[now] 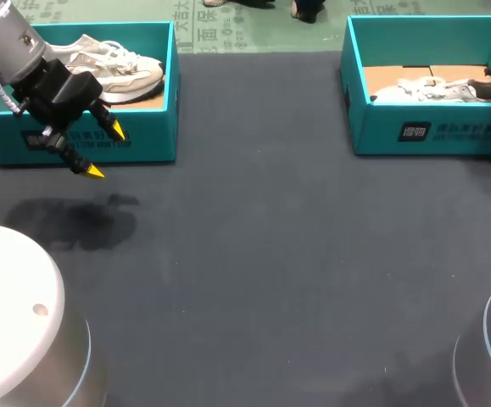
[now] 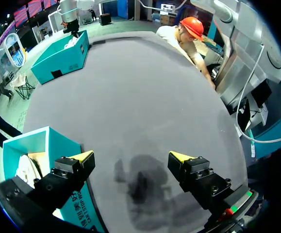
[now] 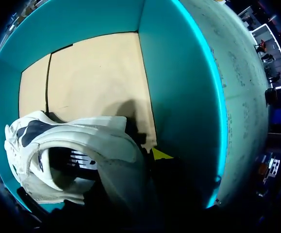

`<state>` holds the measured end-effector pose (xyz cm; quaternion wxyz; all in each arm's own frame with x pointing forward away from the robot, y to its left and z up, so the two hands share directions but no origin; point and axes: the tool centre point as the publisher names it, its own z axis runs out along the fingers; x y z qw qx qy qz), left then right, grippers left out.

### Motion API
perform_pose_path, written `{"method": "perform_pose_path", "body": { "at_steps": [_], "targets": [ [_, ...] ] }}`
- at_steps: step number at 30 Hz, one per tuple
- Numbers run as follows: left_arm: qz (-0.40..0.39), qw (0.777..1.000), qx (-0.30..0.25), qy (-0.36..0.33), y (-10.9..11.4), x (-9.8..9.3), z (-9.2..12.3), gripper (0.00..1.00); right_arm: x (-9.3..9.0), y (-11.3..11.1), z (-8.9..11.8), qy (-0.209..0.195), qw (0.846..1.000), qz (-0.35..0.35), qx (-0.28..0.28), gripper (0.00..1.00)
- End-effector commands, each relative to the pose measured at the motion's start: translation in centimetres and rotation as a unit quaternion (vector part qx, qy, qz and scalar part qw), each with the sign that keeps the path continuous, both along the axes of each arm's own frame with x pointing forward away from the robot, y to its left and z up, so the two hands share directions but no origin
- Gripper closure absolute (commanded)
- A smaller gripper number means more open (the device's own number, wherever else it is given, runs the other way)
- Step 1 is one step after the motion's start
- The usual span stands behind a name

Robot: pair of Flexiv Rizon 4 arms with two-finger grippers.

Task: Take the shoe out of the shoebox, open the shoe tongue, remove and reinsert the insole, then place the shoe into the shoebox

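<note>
The shoe (image 3: 82,141) sits against my right claw (image 3: 152,156), whose grip I cannot tell, so I'd lift straight up, clear of the shoebox (image 3: 179,87) wall beside it.

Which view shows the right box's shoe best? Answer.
Right wrist view: the shoe close up, opening visible. Head view shows it small in the right box. Left wrist view: that box, distant, shoe unclear.

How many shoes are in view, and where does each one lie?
2. The left shoe lies in the left box; the right shoe lies in the right box. The box walls may hide others.
</note>
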<state>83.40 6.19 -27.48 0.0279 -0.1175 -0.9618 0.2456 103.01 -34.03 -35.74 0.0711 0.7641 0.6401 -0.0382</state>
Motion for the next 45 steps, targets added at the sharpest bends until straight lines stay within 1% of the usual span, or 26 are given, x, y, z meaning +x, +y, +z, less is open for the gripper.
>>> {"method": "perform_pose_path", "body": {
  "at_steps": [1, 11, 17, 22, 28, 32, 33, 34, 35, 37, 41, 45],
  "targets": [
    [0.0, 1.0, 0.001, 0.0, 0.0, 0.0, 0.0, 0.0, 0.2, 0.3, -0.1, 0.002, 1.0, 0.001, 0.002, 1.0],
    [0.0, 1.0, 0.001, 0.0, 0.0, 0.0, 0.0, 0.0, 0.4, 1.0, 0.1, -0.001, 1.0, 0.01, 0.001, 1.0],
    [0.0, 1.0, 0.001, 0.0, 0.0, 0.0, 0.0, 0.0, 0.7, 1.7, -0.7, 0.006, 1.0, 0.027, 0.012, 1.0],
    [0.0, 1.0, 0.001, 0.0, 0.0, 0.0, 0.0, 0.0, 0.6, 1.9, -1.8, 0.016, 0.999, 0.032, 0.019, 1.0],
    [0.0, 1.0, 0.001, 0.0, 0.0, 0.0, 0.0, 0.0, 0.4, 2.2, -2.5, 0.023, 0.999, 0.034, 0.023, 1.0],
    [0.0, 1.0, 0.001, 0.0, 0.0, 0.0, 0.0, 0.0, 0.4, 2.3, -2.6, 0.024, 0.999, 0.036, 0.024, 1.0],
    [0.0, 1.0, 0.001, 0.0, 0.0, 0.0, 0.0, 0.0, 0.3, 2.3, -2.6, 0.023, 0.999, 0.036, 0.025, 0.98],
    [0.0, 1.0, 0.001, 0.0, 0.0, 0.0, 0.0, 0.0, 0.2, 2.3, -2.6, 0.023, 0.999, 0.036, 0.025, 0.83],
    [0.0, 1.0, 0.001, 0.0, 0.0, 0.0, 0.0, 0.0, 0.2, 2.3, -2.5, 0.023, 0.999, 0.036, 0.024, 0.77],
    [0.0, 1.0, 0.001, 0.0, 0.0, 0.0, 0.0, 0.0, 0.1, 2.3, -2.3, 0.021, 0.999, 0.036, 0.024, 0.69],
    [0.0, 1.0, 0.001, 0.0, 0.0, 0.0, 0.0, 0.0, -0.1, 2.3, -1.7, 0.016, 0.999, 0.034, 0.019, 0.63],
    [0.0, 1.0, 0.001, 0.0, 0.0, 0.0, 0.0, 0.0, -0.2, 2.2, -1.3, 0.012, 0.999, 0.033, 0.017, 0.62]
  ]
}}
